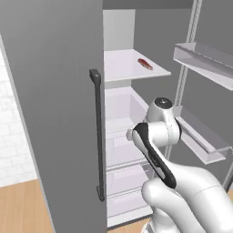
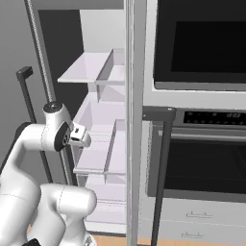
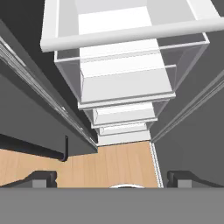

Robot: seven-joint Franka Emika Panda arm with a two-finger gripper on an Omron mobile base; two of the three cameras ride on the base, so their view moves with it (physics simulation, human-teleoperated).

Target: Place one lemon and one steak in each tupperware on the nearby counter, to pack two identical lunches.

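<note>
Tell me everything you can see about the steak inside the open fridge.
The steak is a small, flat, elongated slab of red-brown raw meat. It lies flat and at a slant on a white fridge shelf, the upper one in the left base view, near that shelf's right front part. Only the shelf touches it. Nothing else lies beside it. It is too small to show finer detail.

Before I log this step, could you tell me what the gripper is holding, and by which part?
Nothing is held: the gripper is open and empty, looking down the fridge shelves. A steak lies untouched on an upper shelf.
</note>
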